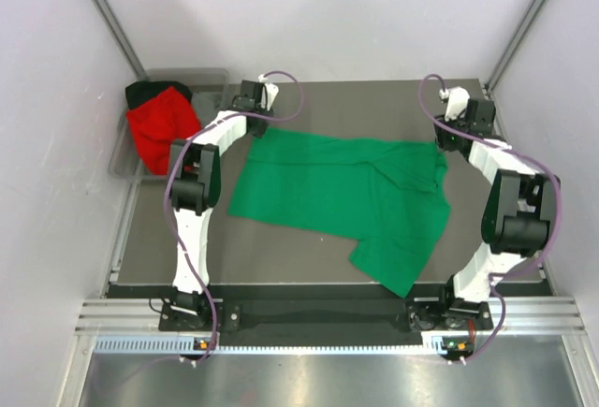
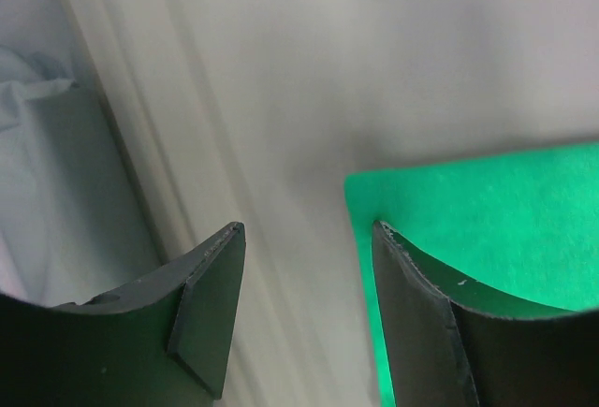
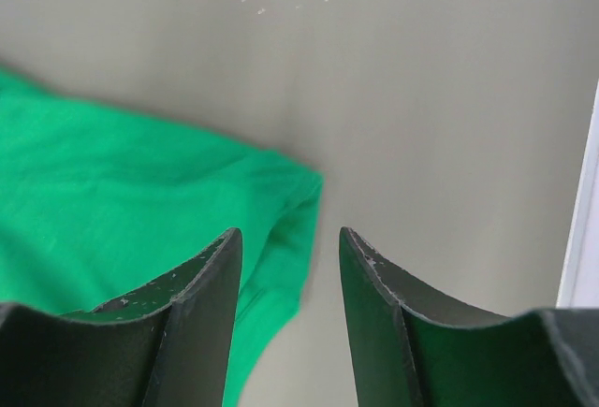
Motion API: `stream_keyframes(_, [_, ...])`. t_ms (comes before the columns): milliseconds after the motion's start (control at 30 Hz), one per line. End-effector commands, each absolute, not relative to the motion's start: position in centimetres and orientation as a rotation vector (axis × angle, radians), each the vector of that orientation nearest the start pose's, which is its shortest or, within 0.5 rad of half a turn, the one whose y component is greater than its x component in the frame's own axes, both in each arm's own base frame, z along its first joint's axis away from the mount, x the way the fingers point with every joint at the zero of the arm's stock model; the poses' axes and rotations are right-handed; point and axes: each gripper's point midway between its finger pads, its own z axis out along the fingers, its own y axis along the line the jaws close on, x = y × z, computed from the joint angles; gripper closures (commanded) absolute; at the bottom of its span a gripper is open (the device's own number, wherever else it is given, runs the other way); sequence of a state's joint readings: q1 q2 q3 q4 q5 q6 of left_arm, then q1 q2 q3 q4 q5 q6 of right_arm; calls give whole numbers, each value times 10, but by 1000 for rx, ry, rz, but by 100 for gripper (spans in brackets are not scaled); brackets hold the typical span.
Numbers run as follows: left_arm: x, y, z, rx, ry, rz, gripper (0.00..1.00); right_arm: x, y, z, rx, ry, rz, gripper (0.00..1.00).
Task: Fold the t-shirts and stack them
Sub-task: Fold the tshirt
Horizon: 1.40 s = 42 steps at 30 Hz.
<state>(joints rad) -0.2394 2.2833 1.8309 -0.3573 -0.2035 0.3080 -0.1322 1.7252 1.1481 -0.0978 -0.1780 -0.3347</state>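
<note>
The bright green t-shirt [image 1: 346, 196] lies spread flat across the middle of the table, one part reaching toward the near right. A red t-shirt [image 1: 161, 128] is bunched in the grey bin at the far left, on top of a black t-shirt [image 1: 140, 92]. My left gripper [image 1: 255, 126] hangs open at the green shirt's far left corner [image 2: 487, 220]; bare table fills the gap between its fingers [image 2: 308, 226]. My right gripper [image 1: 449, 136] is open over the far right corner [image 3: 140, 201], with only the cloth's edge between its fingers [image 3: 289, 231]. Neither holds anything.
The grey plastic bin [image 1: 120, 159] stands on the table's far left corner, beside the left arm's elbow. White walls close in on both sides and the back. A metal rail runs along the near edge by the arm bases.
</note>
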Motion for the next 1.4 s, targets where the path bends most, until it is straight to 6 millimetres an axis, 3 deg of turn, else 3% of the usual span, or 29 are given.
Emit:
stream_keyframes(0, [585, -91, 60, 504, 2305, 271, 39, 493, -51, 115, -250, 2177, -30, 54])
stream_keyframes(233, [589, -89, 44, 449, 2344, 209, 39, 515, -78, 96, -59, 2207, 87, 55])
stream_keyframes(267, [589, -89, 43, 444, 2346, 202, 39, 517, -80, 86, -45, 2232, 106, 56])
stream_keyframes(300, [588, -88, 40, 444, 2354, 201, 40, 522, -86, 91, -30, 2228, 117, 58])
stream_keyframes(433, [587, -87, 35, 453, 2364, 203, 41, 528, -83, 84, -35, 2273, 193, 59])
stream_keyframes(600, [584, -85, 36, 462, 2366, 206, 42, 520, -69, 64, -115, 2388, 320, 59])
stream_keyframes(933, [577, -84, 33, 468, 2377, 206, 43, 512, -59, 70, -104, 2384, 421, 59])
stream_keyframes(1367, [576, -81, 27, 481, 2401, 228, 42, 495, -56, 39, -122, 2541, 490, 64])
